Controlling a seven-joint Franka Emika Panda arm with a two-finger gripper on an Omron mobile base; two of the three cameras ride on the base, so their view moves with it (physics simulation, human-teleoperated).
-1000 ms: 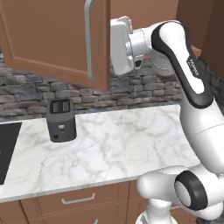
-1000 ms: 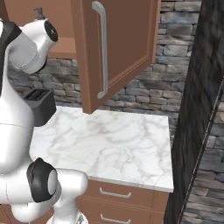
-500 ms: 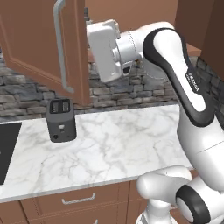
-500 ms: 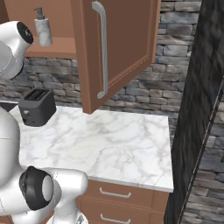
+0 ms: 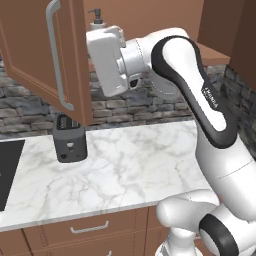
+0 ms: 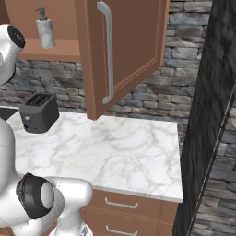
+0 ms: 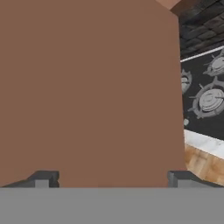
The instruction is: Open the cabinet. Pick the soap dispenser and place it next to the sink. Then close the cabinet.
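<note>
**Cabinet open, dispenser on the shelf**

You have the reddish-brown wooden wall cabinet [image 6: 133,50] standing open, both panelled doors swung out over the white marble counter [image 6: 110,152]. Your gripper [image 7: 111,177] faces the inside of the left door, jaws spread wide and empty. The small grey-and-white marbled soap dispenser [image 6: 45,30] stands upright on the cabinet shelf, above the black toaster [image 5: 69,140]

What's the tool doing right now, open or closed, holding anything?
Tool: open, jaws spread wide, holding nothing, facing the inner side of the cabinet door.
</note>
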